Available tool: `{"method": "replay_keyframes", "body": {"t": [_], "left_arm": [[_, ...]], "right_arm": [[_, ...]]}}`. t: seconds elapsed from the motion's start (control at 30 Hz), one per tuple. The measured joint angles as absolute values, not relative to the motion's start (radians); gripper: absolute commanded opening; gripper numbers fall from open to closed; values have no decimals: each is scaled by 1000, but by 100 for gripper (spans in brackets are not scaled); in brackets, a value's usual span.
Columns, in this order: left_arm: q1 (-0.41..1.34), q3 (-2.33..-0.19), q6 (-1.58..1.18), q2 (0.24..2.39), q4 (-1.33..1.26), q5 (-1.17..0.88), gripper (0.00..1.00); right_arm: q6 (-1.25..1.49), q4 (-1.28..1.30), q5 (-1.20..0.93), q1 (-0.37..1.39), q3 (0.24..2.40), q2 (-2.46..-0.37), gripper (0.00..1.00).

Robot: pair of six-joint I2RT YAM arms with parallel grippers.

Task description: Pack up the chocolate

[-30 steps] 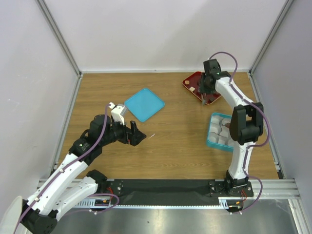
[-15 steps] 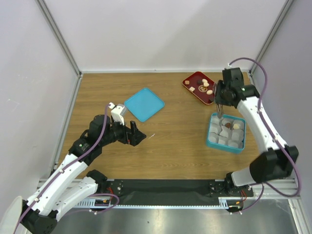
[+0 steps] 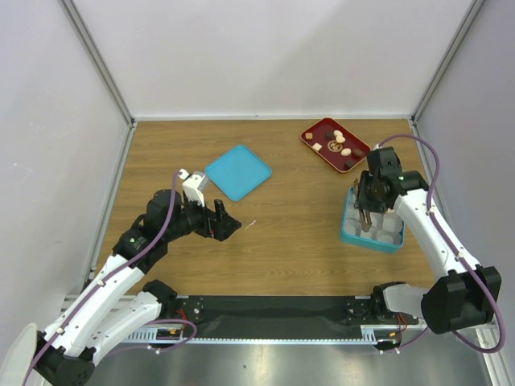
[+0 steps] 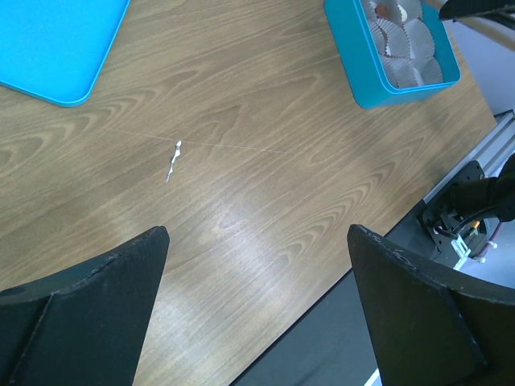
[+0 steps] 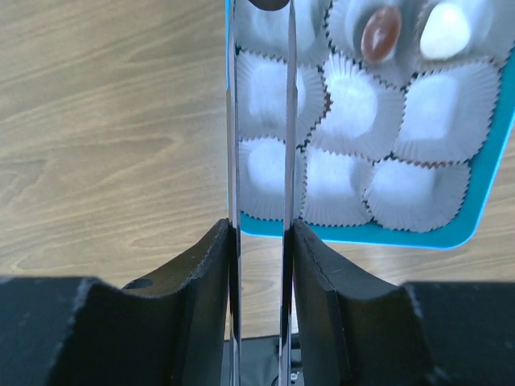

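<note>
Several chocolate pieces (image 3: 339, 138), cream and tan, lie on the dark red tray (image 3: 311, 137) at the back right. The teal box (image 5: 418, 235) holds white paper cups; one has a brown chocolate (image 5: 380, 34) and one a cream piece (image 5: 444, 30). My right gripper (image 5: 259, 233) is shut on thin metal tongs (image 5: 232, 121) that reach over the box's left column of cups. A dark piece (image 5: 265, 3) sits between the tong tips at the frame's top edge. In the top view the right gripper (image 3: 366, 211) hovers over the box (image 3: 348, 233). My left gripper (image 3: 229, 225) is open and holds nothing.
A teal lid (image 3: 238, 171) lies flat at the back centre-left, also seen as the lid (image 4: 48, 40) in the left wrist view. A small white scrap (image 4: 172, 161) lies on the wood between the arms. The black base rail (image 3: 273, 310) runs along the near edge.
The right arm has swung from the red tray toward me and now holds the tongs over the teal box. The left arm has not moved.
</note>
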State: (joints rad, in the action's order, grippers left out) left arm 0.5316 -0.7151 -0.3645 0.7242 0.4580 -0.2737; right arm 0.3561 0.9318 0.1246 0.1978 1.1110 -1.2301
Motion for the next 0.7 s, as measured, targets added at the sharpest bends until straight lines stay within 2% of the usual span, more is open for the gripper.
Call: {"method": "replay_keyframes", "body": {"t": [0.23, 0.7], "left_arm": [[532, -715, -364, 723, 458, -273, 100], [531, -715, -365, 723, 458, -273, 100]], "right_arm": [[376, 920, 123, 198, 1080, -1230, 38], [392, 904, 131, 201, 1007, -1201, 46]]}}
